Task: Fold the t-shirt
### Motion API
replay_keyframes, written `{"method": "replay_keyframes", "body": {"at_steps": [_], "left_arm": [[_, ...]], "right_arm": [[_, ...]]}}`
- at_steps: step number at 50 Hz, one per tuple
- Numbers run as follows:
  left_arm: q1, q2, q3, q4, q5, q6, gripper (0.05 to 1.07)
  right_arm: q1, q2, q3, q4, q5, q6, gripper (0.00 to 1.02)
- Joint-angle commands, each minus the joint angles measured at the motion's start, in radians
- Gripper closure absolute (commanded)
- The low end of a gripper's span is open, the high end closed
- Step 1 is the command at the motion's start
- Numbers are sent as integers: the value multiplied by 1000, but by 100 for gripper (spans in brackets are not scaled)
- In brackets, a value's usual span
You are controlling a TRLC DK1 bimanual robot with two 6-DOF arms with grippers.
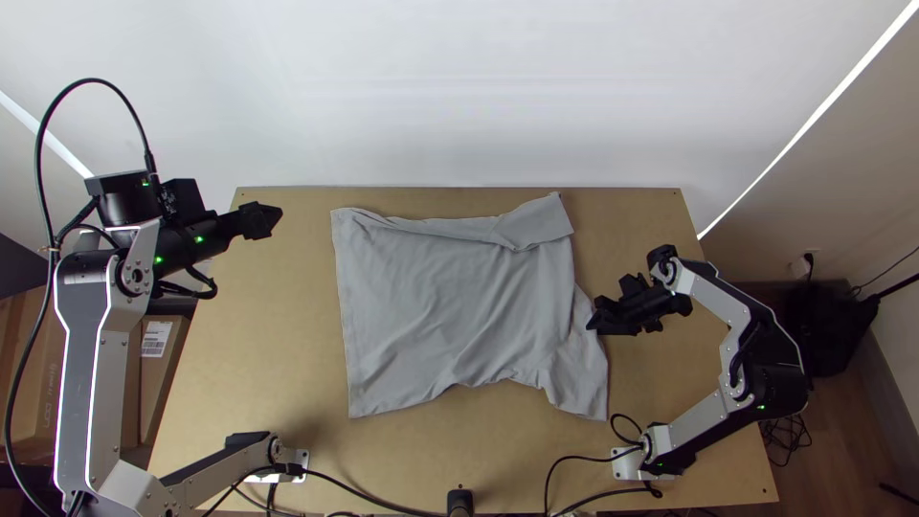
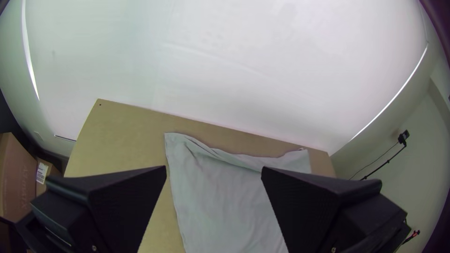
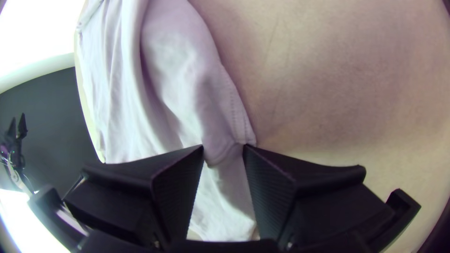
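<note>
At the far left, cardboard boxes [image 1: 29,369] sit beside the light wooden table [image 1: 206,383]. The left gripper [image 1: 272,220] hangs over the table's far left part, to the left of the t-shirt [image 1: 450,306] and apart from it; in the left wrist view, the left gripper [image 2: 213,171] has its two black fingers spread wide, with nothing between them. The grey t-shirt lies across the middle of the table, mostly spread, its left edge fairly straight and its near edge wavy. A narrow strip is turned over along the far edge, widening into a flap [image 1: 536,223] at the far right corner. On the right, the cloth runs toward the near side in a loose, creased part. There the right gripper [image 1: 593,324] is at the shirt's right edge, its fingers a little apart, with rumpled cloth showing between the tips; whether they touch it is hard to tell.
</note>
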Motion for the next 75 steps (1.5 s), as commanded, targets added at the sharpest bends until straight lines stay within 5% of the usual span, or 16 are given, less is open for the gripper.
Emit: {"method": "replay_keyframes", "body": {"at_steps": [1, 4, 18, 26, 45, 75], "left_arm": [[-5, -32, -22, -47, 3, 60, 9], [-17, -35, -31, -95, 3, 102, 9], [-117, -38, -111, -454, -6, 335, 9], [-187, -87, -248, -463, -77, 378, 10], [-506, -174, -605, -470, -233, 323, 10], [-772, 68, -716, -234, -235, 197, 11]], "right_arm": [[23, -2, -45, 30, -5, 12, 81], [24, -22, -67, 68, -3, 18, 100], [6, -69, -79, 59, 7, 33, 100], [3, -102, -81, 48, 9, 50, 100], [-3, -200, -91, 16, 9, 65, 100], [-17, -253, -58, -21, 9, 107, 100]]}}
